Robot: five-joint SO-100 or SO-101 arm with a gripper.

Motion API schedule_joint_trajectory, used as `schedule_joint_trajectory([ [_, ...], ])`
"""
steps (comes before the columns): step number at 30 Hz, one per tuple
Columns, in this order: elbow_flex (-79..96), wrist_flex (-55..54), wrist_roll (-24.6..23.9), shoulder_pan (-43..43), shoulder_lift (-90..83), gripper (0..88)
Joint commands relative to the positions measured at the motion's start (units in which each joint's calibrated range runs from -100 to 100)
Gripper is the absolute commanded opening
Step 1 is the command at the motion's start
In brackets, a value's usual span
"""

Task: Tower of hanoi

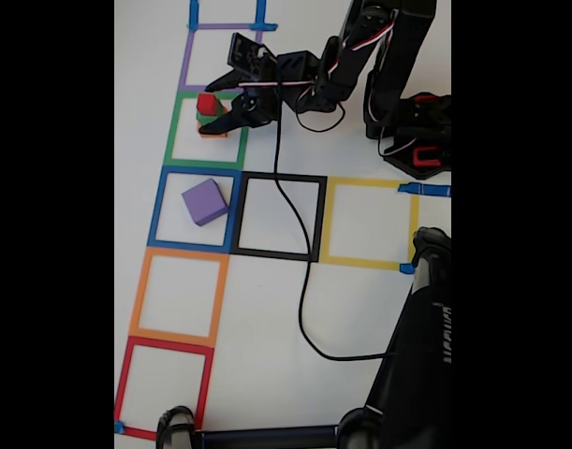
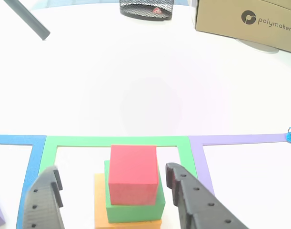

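Note:
A stack of three blocks stands in the green taped square [image 1: 176, 126]: a red block [image 2: 133, 174] on a green block [image 2: 135, 207] on an orange block [image 2: 100, 202]. In the fixed view the red block [image 1: 207, 103] tops the stack. My gripper [image 2: 111, 170] is open, one dark finger [image 2: 43, 200] on the left of the stack and the other on the right, with gaps beside the red block. From the fixed view, the gripper [image 1: 217, 115] is at the stack, reaching in from the right. A purple block [image 1: 204, 202] lies alone in the blue square [image 1: 157, 206].
Other taped squares line the white table: purple [image 1: 185, 56], orange [image 1: 139, 290], red [image 1: 124, 379], black [image 1: 318, 220], yellow [image 1: 412, 224]. A black cable [image 1: 302, 281] crosses the black square. A black stand [image 1: 421, 337] fills the lower right. A mesh basket [image 2: 145, 10] and cardboard box [image 2: 245, 21] sit far back.

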Motion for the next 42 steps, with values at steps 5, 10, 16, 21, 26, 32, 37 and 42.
schedule_joint_trajectory([
  [5, -2.34, -1.21, 0.36, -0.09, 1.55, 20.9],
  [10, -3.88, -1.45, 0.36, -0.38, 3.01, 19.3],
  [16, -4.25, -1.45, 0.36, -0.86, 3.17, 15.9],
  [21, -3.88, -1.45, 0.36, -1.34, 3.09, 11.5],
  [26, -3.97, -1.37, 0.36, -1.53, 3.01, 10.1],
  [32, -3.88, -1.21, 0.36, -1.72, 2.76, 8.9],
  [37, -3.79, -0.89, 0.36, -1.91, 2.28, 6.4],
  [42, -3.7, -0.56, 0.36, -2.01, 1.63, 5.8],
])
